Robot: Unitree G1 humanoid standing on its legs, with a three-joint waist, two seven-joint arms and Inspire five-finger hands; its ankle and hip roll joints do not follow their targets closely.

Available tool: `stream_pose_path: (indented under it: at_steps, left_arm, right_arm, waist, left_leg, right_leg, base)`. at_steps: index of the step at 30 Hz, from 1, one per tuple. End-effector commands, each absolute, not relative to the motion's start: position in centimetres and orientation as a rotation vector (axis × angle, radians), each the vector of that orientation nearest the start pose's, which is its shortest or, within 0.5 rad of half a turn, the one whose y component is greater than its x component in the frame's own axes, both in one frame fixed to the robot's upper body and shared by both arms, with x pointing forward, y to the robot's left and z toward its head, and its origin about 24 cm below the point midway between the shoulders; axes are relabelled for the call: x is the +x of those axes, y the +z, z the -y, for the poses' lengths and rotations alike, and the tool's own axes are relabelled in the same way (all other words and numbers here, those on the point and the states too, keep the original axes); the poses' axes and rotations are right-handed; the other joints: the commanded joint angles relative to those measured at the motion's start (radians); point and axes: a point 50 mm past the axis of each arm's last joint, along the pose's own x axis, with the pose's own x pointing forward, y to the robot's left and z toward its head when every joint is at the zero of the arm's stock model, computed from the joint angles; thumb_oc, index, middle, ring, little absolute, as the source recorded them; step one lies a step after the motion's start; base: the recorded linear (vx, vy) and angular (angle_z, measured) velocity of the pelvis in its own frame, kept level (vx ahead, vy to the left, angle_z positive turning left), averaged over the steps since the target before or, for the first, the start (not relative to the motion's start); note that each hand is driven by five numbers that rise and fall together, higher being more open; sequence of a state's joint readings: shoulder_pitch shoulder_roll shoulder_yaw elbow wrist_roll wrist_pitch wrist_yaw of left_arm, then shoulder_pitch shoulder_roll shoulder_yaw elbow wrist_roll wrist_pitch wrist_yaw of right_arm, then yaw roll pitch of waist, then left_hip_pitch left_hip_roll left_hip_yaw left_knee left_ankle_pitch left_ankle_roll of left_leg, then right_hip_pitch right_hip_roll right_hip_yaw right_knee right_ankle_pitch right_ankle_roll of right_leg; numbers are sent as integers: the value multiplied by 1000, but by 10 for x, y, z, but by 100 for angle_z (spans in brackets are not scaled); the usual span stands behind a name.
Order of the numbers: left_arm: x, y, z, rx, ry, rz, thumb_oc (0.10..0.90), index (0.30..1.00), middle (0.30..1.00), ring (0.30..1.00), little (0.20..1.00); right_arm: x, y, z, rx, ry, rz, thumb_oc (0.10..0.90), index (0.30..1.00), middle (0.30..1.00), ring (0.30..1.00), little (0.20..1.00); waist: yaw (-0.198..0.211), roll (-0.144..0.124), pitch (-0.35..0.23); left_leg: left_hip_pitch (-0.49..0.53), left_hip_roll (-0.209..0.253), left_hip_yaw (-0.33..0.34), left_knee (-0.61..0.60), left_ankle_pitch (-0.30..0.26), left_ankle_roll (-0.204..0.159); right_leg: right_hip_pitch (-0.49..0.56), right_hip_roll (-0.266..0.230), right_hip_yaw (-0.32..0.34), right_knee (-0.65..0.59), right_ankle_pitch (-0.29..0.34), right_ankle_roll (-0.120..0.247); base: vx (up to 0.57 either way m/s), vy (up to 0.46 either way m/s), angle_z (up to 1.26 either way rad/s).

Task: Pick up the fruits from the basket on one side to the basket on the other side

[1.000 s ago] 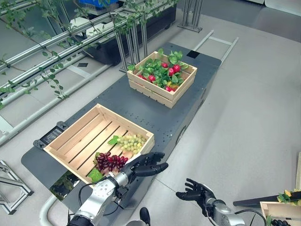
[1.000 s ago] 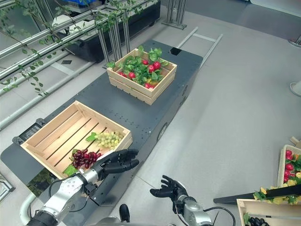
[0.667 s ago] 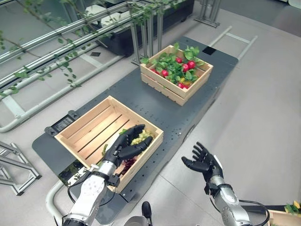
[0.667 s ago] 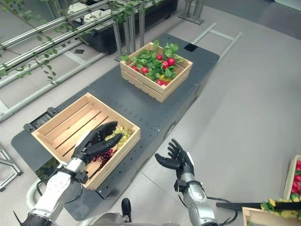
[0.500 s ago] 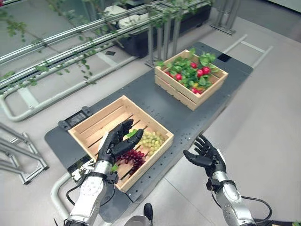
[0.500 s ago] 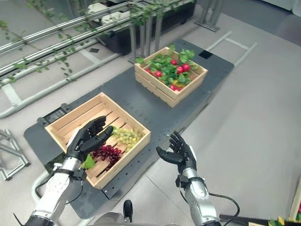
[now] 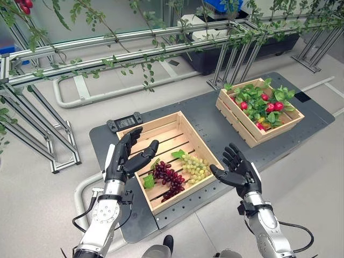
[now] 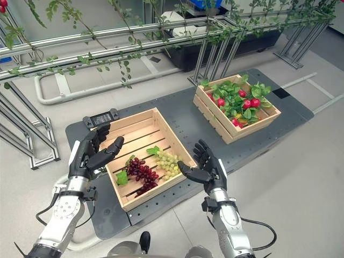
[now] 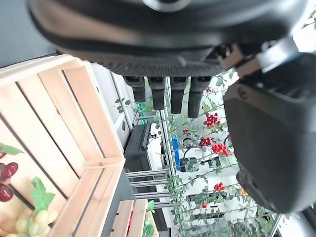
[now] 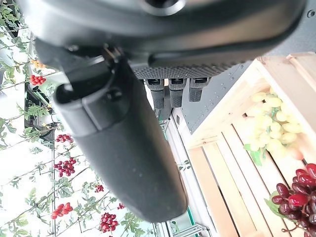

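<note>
grapes (image 7: 167, 177) lie in the crate (image 7: 200, 141) between left hand (image 7: 119, 164) and right hand (image 7: 244, 176), fingers (image 7: 130, 138) spread apart, empty.

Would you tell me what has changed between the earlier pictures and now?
The view shifted. The left hand crossed the near slatted wooden crate from its near corner to its left edge; the right hand rose beside its right edge. Both open, empty. Purple grapes and green grapes stayed inside.

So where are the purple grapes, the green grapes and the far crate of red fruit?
purple grapes (image 7: 167, 177), left eye view, middle of the bunch.
green grapes (image 7: 196, 167), left eye view, middle of the bunch.
far crate (image 7: 235, 122), left eye view, its near wooden wall.
</note>
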State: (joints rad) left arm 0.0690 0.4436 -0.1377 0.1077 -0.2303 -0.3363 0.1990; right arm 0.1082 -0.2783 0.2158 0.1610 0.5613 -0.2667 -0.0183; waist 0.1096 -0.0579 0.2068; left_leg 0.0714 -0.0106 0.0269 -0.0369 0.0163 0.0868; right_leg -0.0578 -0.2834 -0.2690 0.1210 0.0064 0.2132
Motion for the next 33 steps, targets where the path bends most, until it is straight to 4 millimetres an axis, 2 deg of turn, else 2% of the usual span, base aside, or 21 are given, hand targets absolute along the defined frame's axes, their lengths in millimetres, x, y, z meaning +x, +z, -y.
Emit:
stream_pose_path:
  at_steps: [1, 3, 6, 11, 15, 18, 19, 24, 28, 33]
  left_arm:
    - [243, 98, -208, 182, 14, 415, 800, 900, 900, 900, 900]
    - [243, 99, -212, 203, 40, 405, 800, 900, 900, 900, 900]
    - [242, 102, -218, 273, 84, 398, 800, 900, 900, 900, 900]
    - [240, 107, -222, 444, 96, 436, 800, 900, 900, 900, 900]
    - [241, 108, -232, 609, 103, 433, 800, 900, 900, 900, 900]
    - [240, 107, -245, 796, 105, 411, 800, 900, 900, 900, 900]
    - [240, 108, -247, 822, 107, 413, 800, 900, 900, 900, 900]
    - [238, 111, -272, 1166, 109, 375, 800, 900, 900, 900, 900]
    - [243, 112, -280, 1366, 97, 332, 800, 900, 900, 900, 900]
    - [250, 113, -283, 1522, 48, 282, 800, 900, 900, 900, 900]
  right_arm:
    - [240, 53, 168, 368, 81, 224, 800, 900, 900, 900, 900]
    - [240, 56, 168, 375, 96, 226, 800, 900, 900, 900, 900]
    - [240, 64, 162, 375, 134, 217, 800, 900, 900, 900, 900]
    - [235, 67, 165, 335, 188, 216, 800, 900, 900, 900, 900]
    - [233, 69, 169, 306, 211, 216, 800, 900, 900, 900, 900]
    - [231, 73, 176, 279, 215, 229, 800, 900, 900, 900, 900]
    - [231, 74, 177, 275, 214, 233, 800, 900, 900, 900, 900]
    - [227, 79, 188, 261, 195, 247, 800, 900, 900, 900, 900]
    - [228, 84, 191, 245, 202, 253, 800, 900, 900, 900, 900]
    - [231, 90, 194, 232, 212, 265, 800, 900, 900, 900, 900]
  waist:
    - [-11, -60, -56]
    - [-7, -64, -56]
    - [-11, -57, -55]
    - [-33, -17, -63]
    - [-58, 10, -59]
    - [-79, 30, -58]
    - [-82, 33, -57]
    - [-104, 51, -50]
    - [-116, 62, -37]
    - [-125, 70, -7]
  left_leg:
    - [-41, -20, 22, 155, -198, -41]
    - [-61, 0, 18, 183, -194, -58]
    - [-41, 39, 10, 158, -167, -81]
    - [-9, 72, 29, 52, -106, -111]
    - [4, 76, 47, 7, -83, -124]
    - [10, 74, 59, -4, -82, -124]
    - [9, 74, 60, -3, -82, -124]
    - [7, 64, 68, -3, -87, -118]
    - [-14, 56, 70, 10, -93, -112]
    - [-51, 44, 67, 43, -101, -107]
  right_leg:
    - [7, -10, 65, -34, 137, 4]
    - [32, 13, 37, -52, 95, -3]
    - [46, 48, 44, -57, 58, -8]
    - [67, 76, 48, -109, 38, -23]
    - [58, 74, 51, -118, 35, -25]
    - [43, 66, 61, -105, 28, -20]
    - [37, 64, 62, -101, 28, -19]
    - [-1, 45, 76, -73, 30, -1]
    - [-37, 35, 88, -49, 30, 7]
    - [-82, 25, 103, -11, 25, 14]
  base:
    - [44, -424, 71]
    - [12, -373, 65]
    - [52, -270, 32]
    - [-15, -92, -11]
    - [-33, 57, -5]
    - [-13, 90, -5]
    - [-20, 82, -7]
    - [9, 89, 2]
    - [-11, 74, 2]
    - [-37, 64, 2]
